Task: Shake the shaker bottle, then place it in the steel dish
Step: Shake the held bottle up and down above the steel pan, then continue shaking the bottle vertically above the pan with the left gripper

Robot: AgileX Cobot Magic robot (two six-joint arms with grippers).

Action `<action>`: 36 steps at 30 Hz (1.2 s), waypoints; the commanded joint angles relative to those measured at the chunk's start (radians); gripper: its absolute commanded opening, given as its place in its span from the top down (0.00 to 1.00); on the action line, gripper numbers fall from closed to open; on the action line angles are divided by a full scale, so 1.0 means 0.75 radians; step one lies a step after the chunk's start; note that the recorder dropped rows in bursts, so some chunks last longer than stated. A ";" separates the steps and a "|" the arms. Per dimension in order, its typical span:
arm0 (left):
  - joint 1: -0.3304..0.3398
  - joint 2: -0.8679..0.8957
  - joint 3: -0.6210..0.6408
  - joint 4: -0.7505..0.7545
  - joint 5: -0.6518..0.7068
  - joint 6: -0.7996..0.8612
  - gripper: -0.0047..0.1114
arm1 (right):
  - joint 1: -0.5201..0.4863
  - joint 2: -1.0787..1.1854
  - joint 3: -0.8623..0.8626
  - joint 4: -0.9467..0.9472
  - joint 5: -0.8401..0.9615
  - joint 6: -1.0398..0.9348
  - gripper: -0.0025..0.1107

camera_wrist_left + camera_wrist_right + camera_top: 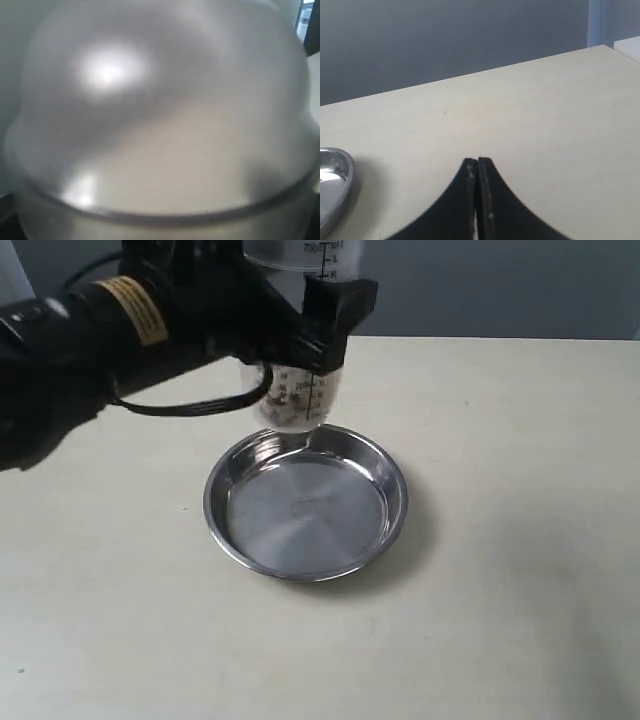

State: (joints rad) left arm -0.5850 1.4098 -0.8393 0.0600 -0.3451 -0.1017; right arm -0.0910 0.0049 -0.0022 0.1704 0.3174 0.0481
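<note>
In the exterior view the clear shaker bottle (300, 400), with a dark printed scale and brown bits near its base, hangs upright just above the far rim of the steel dish (305, 502). My left gripper (325, 325) is shut on the bottle's middle; the bottle's top is cut off by the frame. The left wrist view is filled by the bottle's frosted dome (160, 115), blurred and very close. My right gripper (477, 162) is shut with nothing in it, low over the bare table, with the dish rim (335, 175) off to one side.
The cream table (500, 540) runs out around the dish. A black cable (200, 405) loops under the left arm. A grey wall stands behind the table's far edge (470, 72).
</note>
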 commanded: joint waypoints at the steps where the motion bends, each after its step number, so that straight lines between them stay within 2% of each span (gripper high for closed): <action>1: 0.003 0.077 0.015 -0.013 -0.040 -0.014 0.96 | 0.002 -0.006 0.003 -0.006 -0.014 0.000 0.98; 4: -0.011 -0.064 -0.010 0.079 -0.137 -0.014 0.96 | 0.002 -0.006 0.003 -0.006 -0.014 0.000 0.98; 9: 0.033 0.134 0.118 -0.043 -0.053 0.005 0.96 | 0.002 -0.006 0.003 -0.006 -0.014 0.000 0.98; 14: 0.020 -0.092 0.095 0.044 -0.207 0.002 0.96 | 0.002 -0.006 0.003 -0.006 -0.014 0.000 0.98; 17: 0.062 0.033 0.182 -0.080 -0.148 0.018 0.96 | 0.002 -0.006 0.003 -0.002 -0.014 0.000 0.98; 19: 0.086 0.109 0.195 -0.145 -0.148 -0.076 0.96 | 0.002 -0.006 0.003 -0.002 -0.014 0.000 0.98; 20: 0.085 0.087 0.189 -0.080 -0.180 -0.130 0.96 | 0.002 -0.006 0.003 -0.002 -0.014 0.000 0.98; 22: 0.085 -0.007 0.174 0.201 -0.314 -0.189 0.96 | 0.002 -0.006 0.003 -0.002 -0.014 0.000 0.98; 23: 0.085 -0.051 0.164 0.257 -0.348 -0.189 0.96 | 0.002 -0.006 0.003 -0.002 -0.014 0.000 0.98; 25: 0.085 -0.055 0.161 0.167 -0.260 -0.189 0.96 | 0.002 -0.006 0.003 -0.002 -0.014 0.000 0.98; 27: 0.088 0.041 0.189 0.121 -0.136 -0.180 0.96 | 0.002 -0.006 0.003 -0.002 -0.014 0.000 0.98; 29: 0.085 0.101 0.167 0.156 -0.189 -0.252 0.96 | 0.002 -0.006 0.003 -0.002 -0.014 0.000 0.98; 31: 0.086 0.002 0.106 0.299 -0.282 -0.260 0.96 | 0.002 -0.006 0.003 -0.002 -0.014 0.000 0.98; 32: 0.086 -0.037 0.080 0.320 -0.272 -0.260 0.96 | 0.002 -0.006 0.003 -0.002 -0.014 0.000 0.98; 34: 0.086 -0.049 0.076 0.200 -0.126 -0.255 0.96 | 0.002 -0.006 0.003 -0.002 -0.014 0.000 0.98; 36: 0.086 0.069 0.138 0.157 -0.019 -0.244 0.96 | 0.002 -0.006 0.003 -0.002 -0.014 0.000 0.98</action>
State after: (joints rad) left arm -0.5179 1.4032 -0.7669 0.2322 -0.4277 -0.2830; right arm -0.0910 0.0049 -0.0022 0.1704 0.3174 0.0481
